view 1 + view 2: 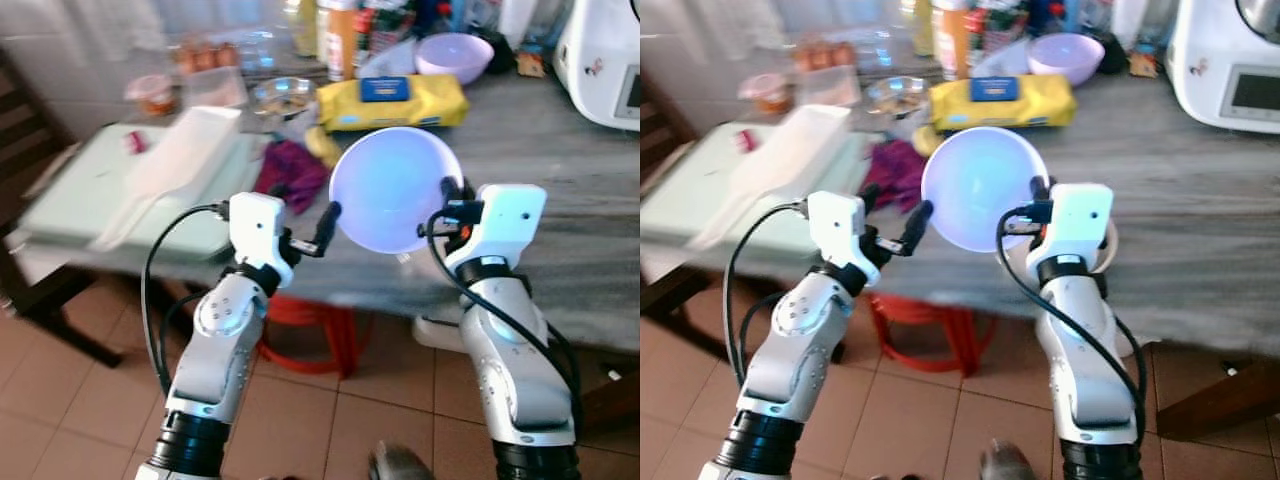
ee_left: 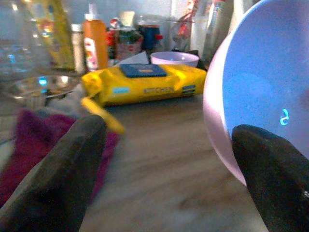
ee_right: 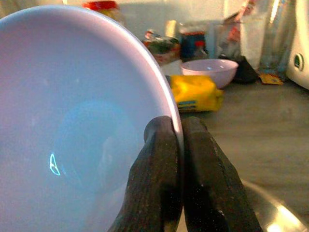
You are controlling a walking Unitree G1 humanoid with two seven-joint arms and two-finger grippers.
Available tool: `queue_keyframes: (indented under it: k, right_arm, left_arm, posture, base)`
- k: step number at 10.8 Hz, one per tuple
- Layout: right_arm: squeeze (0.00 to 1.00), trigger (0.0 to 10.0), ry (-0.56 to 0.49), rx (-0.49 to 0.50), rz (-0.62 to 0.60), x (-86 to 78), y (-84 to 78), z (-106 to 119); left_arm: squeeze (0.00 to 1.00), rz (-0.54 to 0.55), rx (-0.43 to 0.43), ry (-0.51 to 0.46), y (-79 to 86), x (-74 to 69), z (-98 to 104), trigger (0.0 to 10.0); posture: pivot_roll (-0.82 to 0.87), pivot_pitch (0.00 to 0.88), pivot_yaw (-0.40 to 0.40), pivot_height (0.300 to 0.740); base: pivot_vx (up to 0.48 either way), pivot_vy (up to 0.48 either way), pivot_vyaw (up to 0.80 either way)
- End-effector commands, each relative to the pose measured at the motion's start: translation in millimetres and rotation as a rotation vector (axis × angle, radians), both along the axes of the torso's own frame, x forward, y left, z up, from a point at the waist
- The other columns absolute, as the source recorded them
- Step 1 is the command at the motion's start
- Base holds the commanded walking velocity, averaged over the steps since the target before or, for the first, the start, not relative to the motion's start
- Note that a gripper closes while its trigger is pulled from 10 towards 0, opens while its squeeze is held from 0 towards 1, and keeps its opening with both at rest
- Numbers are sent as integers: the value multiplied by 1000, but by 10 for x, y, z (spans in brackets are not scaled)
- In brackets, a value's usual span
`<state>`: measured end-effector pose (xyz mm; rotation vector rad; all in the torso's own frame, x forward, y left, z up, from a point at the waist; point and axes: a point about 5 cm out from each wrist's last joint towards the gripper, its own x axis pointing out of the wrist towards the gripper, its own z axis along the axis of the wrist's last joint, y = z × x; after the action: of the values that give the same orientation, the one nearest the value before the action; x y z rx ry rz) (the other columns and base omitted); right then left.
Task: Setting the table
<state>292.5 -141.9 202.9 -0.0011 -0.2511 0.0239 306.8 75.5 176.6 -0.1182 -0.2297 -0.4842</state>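
Right hand (image 3: 179, 145) has its two fingers pinched tight on the rim of one lavender bowl (image 1: 392, 188), held tilted in the air over the near edge of the grey tabletop (image 1: 560, 190). Left hand (image 1: 305, 232) is spread wide with nothing in it, just beside the bowl. Setting looks barely started (no place laid out yet that I can see). Count: two lavender bowls total, the second bowl (image 1: 454, 56) sitting at the back, plus one yellow wipes pack (image 1: 392, 100).

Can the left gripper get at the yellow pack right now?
Probably yes. The left gripper is open and free, and the yellow pack lies ahead across bare table. The bowl in the right gripper sits just beside that path.
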Motion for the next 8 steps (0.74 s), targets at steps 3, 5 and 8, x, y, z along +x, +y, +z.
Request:
queue_keyframes:
  k: [3, 5, 8]
  right_arm:
    - [0, 10000, -23, -1, -7, -23, -16, 61]
    - [0, 10000, -16, -3, -14, -20, -40, 54]
    - [0, 10000, 16, 1, -20, 14, -65, 35]
  left_arm:
    - [0, -52, -3, -24, 50, -76, 25, 10000]
    - [0, -154, 41, -22, 149, -140, -3, 10000]
    - [0, -280, 92, -23, 259, -256, -46, 10000]
  posture:
    - [-210, 175, 78, 740]
    - [-213, 175, 76, 740]
    - [-212, 171, 72, 740]
  base:
    - [115, 0, 0]
    - [0, 0, 0]
    - [0, 0, 0]
